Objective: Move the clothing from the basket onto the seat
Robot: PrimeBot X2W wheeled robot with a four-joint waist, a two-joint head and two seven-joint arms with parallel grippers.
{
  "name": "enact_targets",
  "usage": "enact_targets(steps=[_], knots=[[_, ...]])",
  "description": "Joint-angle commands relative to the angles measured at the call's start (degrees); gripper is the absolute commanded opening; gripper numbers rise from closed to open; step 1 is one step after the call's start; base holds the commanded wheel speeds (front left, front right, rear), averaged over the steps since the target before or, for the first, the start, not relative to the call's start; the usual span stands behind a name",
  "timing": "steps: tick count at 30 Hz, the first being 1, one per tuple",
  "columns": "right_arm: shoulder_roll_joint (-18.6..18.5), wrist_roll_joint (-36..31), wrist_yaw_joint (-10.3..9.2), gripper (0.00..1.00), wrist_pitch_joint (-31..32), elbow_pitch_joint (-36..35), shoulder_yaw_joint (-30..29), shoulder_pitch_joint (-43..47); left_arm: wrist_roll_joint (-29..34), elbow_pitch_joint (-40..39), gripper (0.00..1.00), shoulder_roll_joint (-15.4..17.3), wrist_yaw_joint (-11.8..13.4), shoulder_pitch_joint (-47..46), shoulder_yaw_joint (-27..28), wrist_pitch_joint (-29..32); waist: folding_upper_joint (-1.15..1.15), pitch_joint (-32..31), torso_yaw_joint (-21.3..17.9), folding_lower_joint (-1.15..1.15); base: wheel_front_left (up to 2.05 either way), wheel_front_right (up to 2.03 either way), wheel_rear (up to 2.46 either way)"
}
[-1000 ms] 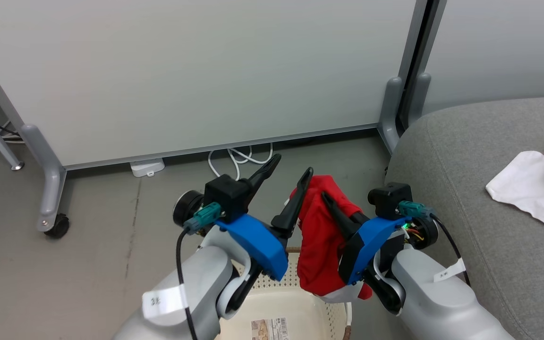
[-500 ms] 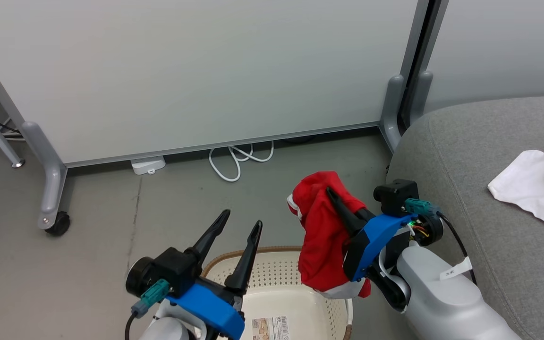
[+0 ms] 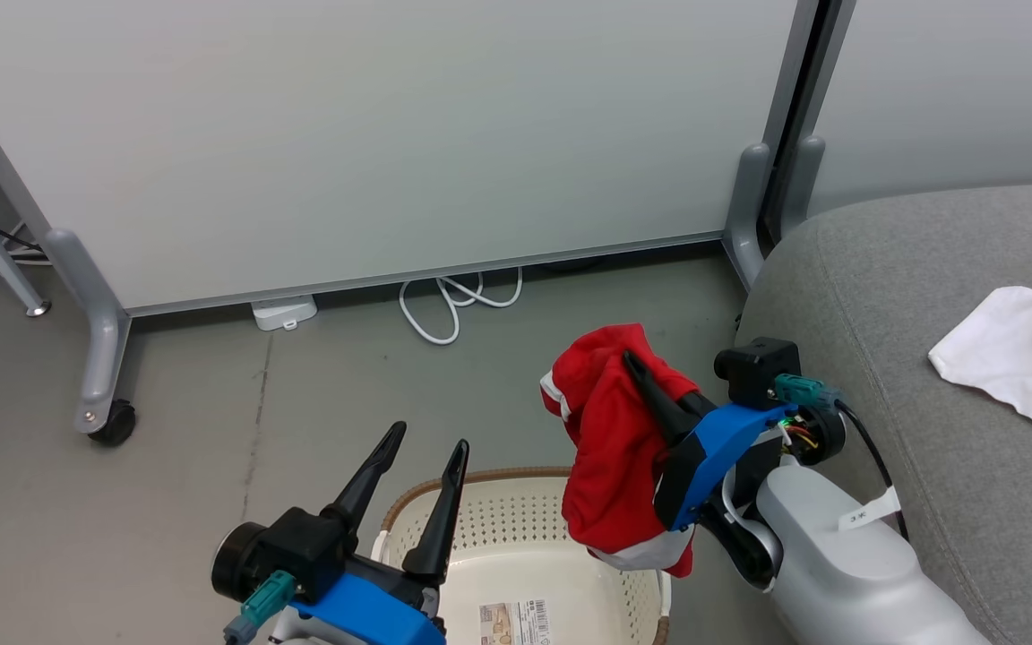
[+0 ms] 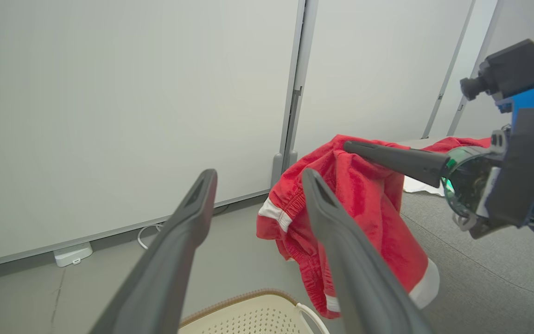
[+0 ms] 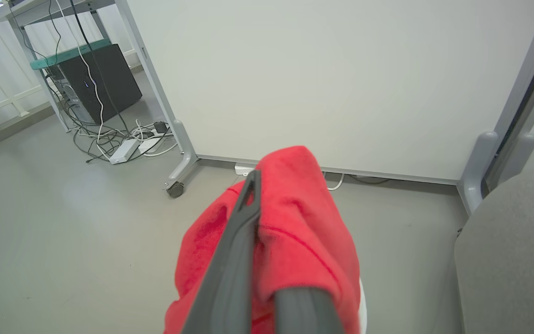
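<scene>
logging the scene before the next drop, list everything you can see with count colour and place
basket: one, cream with brown rim, on the floor at bottom middle, paper label inside
sofa: one, grey, right side
red garment: one, red with white trim, hanging from the right gripper by the basket's right edge
striped garment: one, white with red stripes, lying on the sofa
partition panels: two, pale grey, behind the floor space
cable: one loop, white, floor at the panel's foot
computer tower: one, black, far left beyond the panel
left gripper: one, dark fingers, open, near the basket's left rim
right gripper: one, dark fingers, shut on the red garment
</scene>
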Motion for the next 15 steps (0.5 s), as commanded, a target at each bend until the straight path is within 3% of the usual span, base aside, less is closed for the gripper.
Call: enact_targets(steps=[1,8,15], knots=[[-0.1,-0.2,0.03,0.0,0.1,-0.3,-0.1,0.7,0.2,-0.2,1.0,0.0,-0.4,0.5,0.1,-0.2,0.0,0.0,-0.1,0.0,0.0,0.0,0.0],[-0.1,-0.4,0.03,0.0,0.4,-0.9,-0.4,0.7,-0.6,0.4,1.0,0.5,-0.2,-0.3,-1.0,-0.2,0.0,0.3,-1.2,0.0,0.0,0.0,0.0],[-0.2,-0.5,0.03,0.0,0.6,-1.4,-1.1,1.0,-0.7,0.3,1.0,0.4,-0.2,-0.1,-0.6,-0.2,0.0,0.6,-5.2,0.0,0.0,0.0,0.0]])
